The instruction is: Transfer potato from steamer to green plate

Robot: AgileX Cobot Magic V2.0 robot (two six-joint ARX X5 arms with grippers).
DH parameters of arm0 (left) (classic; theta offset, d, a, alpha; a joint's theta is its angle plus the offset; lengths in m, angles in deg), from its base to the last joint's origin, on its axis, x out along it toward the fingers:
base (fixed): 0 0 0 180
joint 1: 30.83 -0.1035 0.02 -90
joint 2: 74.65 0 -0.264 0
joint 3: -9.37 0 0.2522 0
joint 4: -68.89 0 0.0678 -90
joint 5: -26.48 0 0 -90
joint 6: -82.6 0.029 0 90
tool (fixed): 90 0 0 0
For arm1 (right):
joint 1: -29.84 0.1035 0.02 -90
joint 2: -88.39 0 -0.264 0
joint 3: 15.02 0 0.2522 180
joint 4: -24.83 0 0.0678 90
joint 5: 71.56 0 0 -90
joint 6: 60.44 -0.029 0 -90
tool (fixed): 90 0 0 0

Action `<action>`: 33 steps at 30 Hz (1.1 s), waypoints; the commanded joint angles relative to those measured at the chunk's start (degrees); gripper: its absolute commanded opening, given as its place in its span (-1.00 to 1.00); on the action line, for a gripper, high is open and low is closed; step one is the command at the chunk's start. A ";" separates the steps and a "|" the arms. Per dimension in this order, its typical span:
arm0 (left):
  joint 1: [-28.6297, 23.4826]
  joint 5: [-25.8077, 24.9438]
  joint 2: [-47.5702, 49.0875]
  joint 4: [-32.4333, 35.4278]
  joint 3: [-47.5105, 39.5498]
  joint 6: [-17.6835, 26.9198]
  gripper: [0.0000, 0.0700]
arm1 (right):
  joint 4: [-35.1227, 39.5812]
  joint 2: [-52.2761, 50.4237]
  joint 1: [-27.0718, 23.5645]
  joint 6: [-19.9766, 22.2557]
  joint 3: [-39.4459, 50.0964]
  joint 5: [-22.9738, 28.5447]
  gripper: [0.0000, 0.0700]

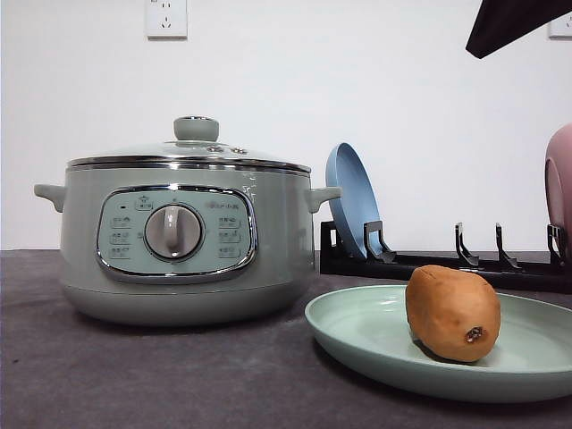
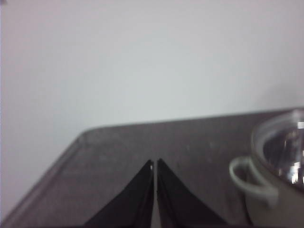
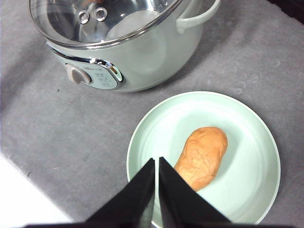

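Observation:
The brown-orange potato [image 1: 452, 312] [image 3: 202, 156] lies on the green plate [image 1: 357, 331] [image 3: 247, 137], at the front right of the table. The sage-green steamer [image 1: 179, 241] [image 3: 137, 52] stands to the left of the plate with its glass lid on. My right gripper [image 3: 156, 164] hangs above the plate's near rim, its black fingers shut with nothing between them. My left gripper [image 2: 154, 165] is shut too, over bare table beside the steamer's side handle [image 2: 249, 183]. A dark piece of an arm [image 1: 514, 22] shows at the top right of the front view.
A black dish rack [image 1: 447, 259] stands behind the plate, holding an upright blue plate [image 1: 353, 201] and a pink one [image 1: 560, 188] at the right edge. The table's grey surface ends in edges near the left gripper [image 2: 42, 190] and near the right gripper [image 3: 28, 175].

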 commanded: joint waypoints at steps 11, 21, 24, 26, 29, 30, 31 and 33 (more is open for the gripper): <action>-0.17 0.17 6.58 -0.44 -11.52 0.07 -0.99 | 0.55 0.22 0.31 0.48 -0.87 0.02 -1.00; -0.16 0.18 8.18 -4.56 -14.31 0.21 -0.99 | 0.55 0.22 0.31 0.48 -0.87 0.02 -1.00; -0.15 0.17 8.18 -5.33 -15.05 0.02 -0.99 | 0.55 0.22 0.31 0.48 -0.87 0.02 -1.00; -0.12 0.17 8.18 -6.05 -15.05 -0.08 -0.99 | 0.55 0.22 0.31 0.48 -0.87 0.02 -1.00; -0.11 0.16 8.18 -6.02 -15.05 -0.17 -0.99 | 0.55 0.22 0.31 0.48 -0.87 0.02 -1.00; -0.11 0.13 8.18 -6.01 -15.05 -0.50 -0.99 | 0.55 0.22 0.31 0.48 -0.87 0.02 -1.00; -0.11 0.11 8.18 -5.97 -15.05 -1.21 -0.99 | 0.55 0.22 0.31 0.48 -0.87 0.02 -1.00; -0.11 0.11 8.18 -5.96 -15.05 -1.71 -0.99 | 0.55 0.22 0.31 0.48 -0.87 0.02 -1.00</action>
